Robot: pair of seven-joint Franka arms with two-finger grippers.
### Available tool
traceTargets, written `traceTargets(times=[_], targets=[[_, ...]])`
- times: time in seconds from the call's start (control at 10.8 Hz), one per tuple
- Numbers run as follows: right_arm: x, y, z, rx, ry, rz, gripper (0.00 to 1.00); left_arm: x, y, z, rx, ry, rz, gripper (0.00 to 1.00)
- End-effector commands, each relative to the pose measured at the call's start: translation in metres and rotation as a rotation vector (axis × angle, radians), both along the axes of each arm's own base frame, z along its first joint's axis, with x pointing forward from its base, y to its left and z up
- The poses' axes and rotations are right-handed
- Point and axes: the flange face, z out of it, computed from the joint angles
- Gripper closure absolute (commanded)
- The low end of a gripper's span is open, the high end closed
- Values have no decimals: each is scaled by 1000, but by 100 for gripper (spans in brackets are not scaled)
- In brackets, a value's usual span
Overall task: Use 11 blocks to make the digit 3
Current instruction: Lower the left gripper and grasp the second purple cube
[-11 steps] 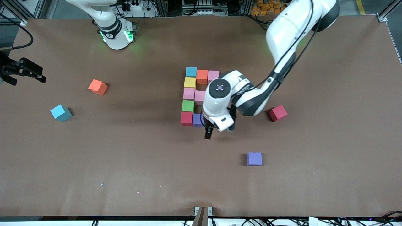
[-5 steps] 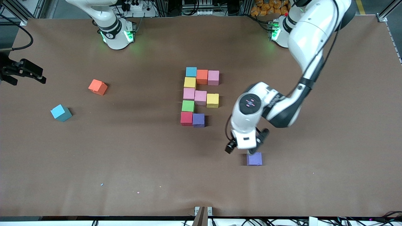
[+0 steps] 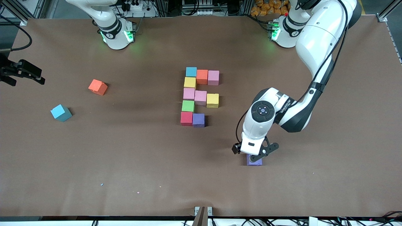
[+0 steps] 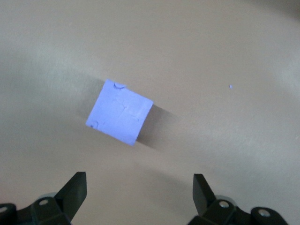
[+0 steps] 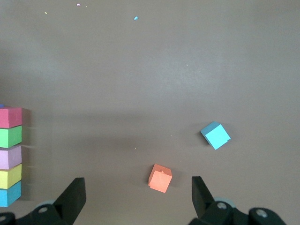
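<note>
Robotics lab, test-bench setup. Two white robot arms bolted at one edge of a big table (image 3: pixel 94 157) covered in plain brown matting, green status lights glowing at both bases (image 3: pixel 116 34). Aluminium framing rails (image 3: pixel 28 9) around the table edge, power strips (image 3: pixel 135 5) and loose black cables (image 3: pixel 19 34) along the edge by the bases, more cabling along the edge nearest the front camera. Camera mount (image 3: pixel 202 216) clamped at that edge. Only coloured foam cubes (image 3: pixel 201 94) as props. No household or office furniture visible, bare rig hardware throughout.

No text, label or number can be read anywhere.
</note>
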Motion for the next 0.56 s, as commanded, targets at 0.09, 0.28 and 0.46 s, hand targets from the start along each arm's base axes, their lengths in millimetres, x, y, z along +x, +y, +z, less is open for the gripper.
traceTargets(times=[0.09,0.28,0.46], targets=[[-1,-3,0,14,-7,-18,0,7,21,-15,84,17,-283,0],[-1,-2,-1,14,-4,-16,0,14,36,-24,109,21,-333,0],[-1,-2,-1,14,-5,-16,0,22,43,-34,93,-15,-327,0]])
